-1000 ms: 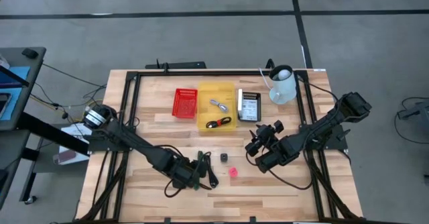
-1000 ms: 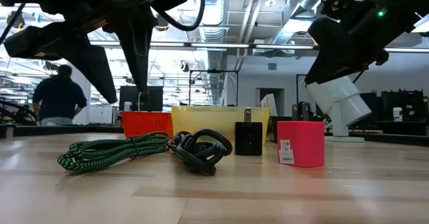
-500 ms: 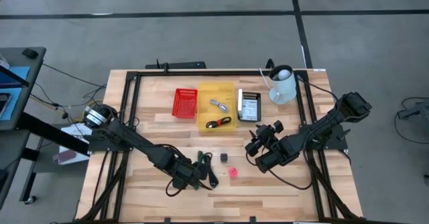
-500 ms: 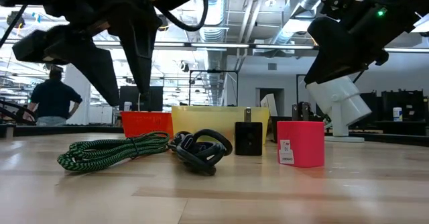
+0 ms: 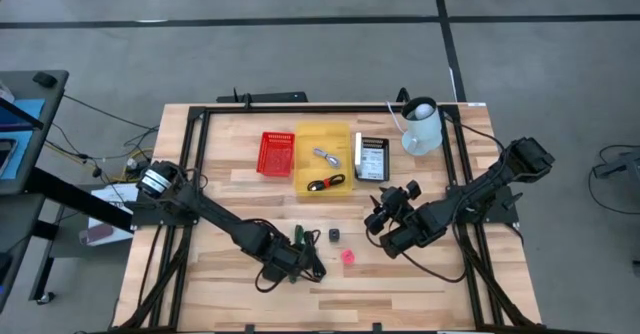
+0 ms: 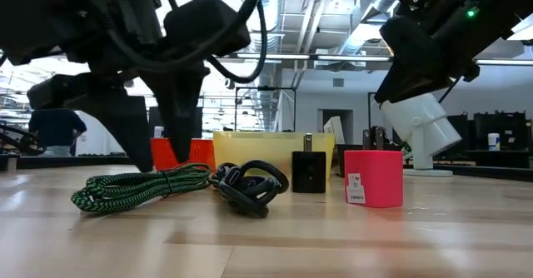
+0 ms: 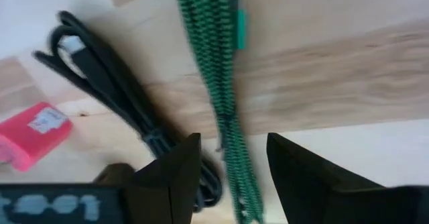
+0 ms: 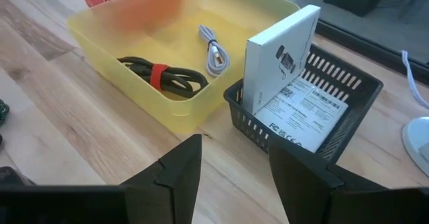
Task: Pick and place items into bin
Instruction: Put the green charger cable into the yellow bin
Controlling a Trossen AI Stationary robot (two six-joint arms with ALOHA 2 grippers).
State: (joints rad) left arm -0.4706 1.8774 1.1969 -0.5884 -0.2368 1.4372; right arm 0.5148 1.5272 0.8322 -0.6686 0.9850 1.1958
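Green braided cable [image 7: 221, 83] — coiled on the table [image 5: 400, 284] beside a black cable [image 7: 114, 110] — was straddled by the parted, empty left gripper [image 7: 231, 163], while the right gripper [image 8: 231, 163] was held open over the table near the yellow bin [image 8: 127, 36].

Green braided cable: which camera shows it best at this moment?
The left wrist view: the green braided cable runs lengthwise between the left end effector and its open fingers. The low view shows its coil side-on; the high view shows only a sliver; the right wrist view shows just a bit at its left edge.
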